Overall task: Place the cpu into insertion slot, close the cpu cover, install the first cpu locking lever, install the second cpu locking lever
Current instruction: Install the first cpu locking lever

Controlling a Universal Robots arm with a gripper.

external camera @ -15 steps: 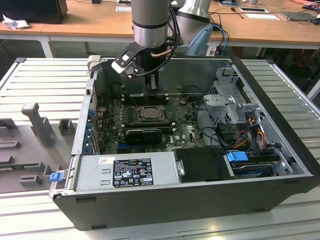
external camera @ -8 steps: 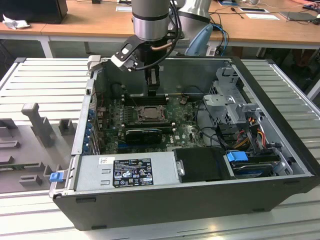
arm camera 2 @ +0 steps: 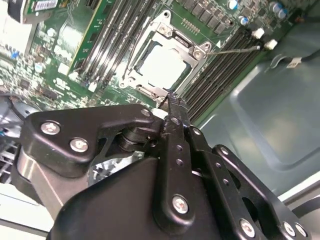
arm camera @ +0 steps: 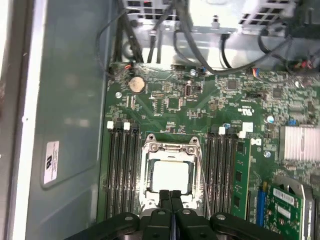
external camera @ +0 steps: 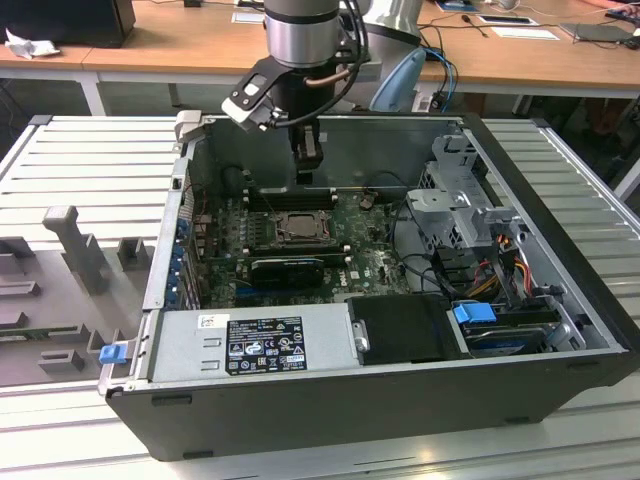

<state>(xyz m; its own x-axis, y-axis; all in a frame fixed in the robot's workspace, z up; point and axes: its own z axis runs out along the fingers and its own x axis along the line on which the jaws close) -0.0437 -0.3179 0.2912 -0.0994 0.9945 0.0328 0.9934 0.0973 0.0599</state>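
Observation:
The cpu [arm camera: 171,176] lies flat in the insertion slot [external camera: 298,228], its pale face showing through the window of the cpu cover [arm camera: 170,148], which lies down over it. In the second wrist view the cpu [arm camera 2: 161,66] shows inside the silvery cpu cover [arm camera 2: 172,32]. A thin wire locking lever [arm camera: 202,175] runs along one side of the socket, and its free end [arm camera 2: 235,49] sticks out over the memory slots. My gripper [arm camera: 171,196] hovers just above the socket's edge, fingers pressed together with nothing between them. It also appears in the other views [arm camera 2: 169,102] [external camera: 306,175].
The open computer case [external camera: 560,300] encloses the green board. Memory slots [arm camera: 122,165] flank the socket. A long black ribbed card [external camera: 287,268] lies in front of it, with the power supply [external camera: 250,340] nearer still. Cables and a drive cage [external camera: 460,200] crowd the exterior view's right.

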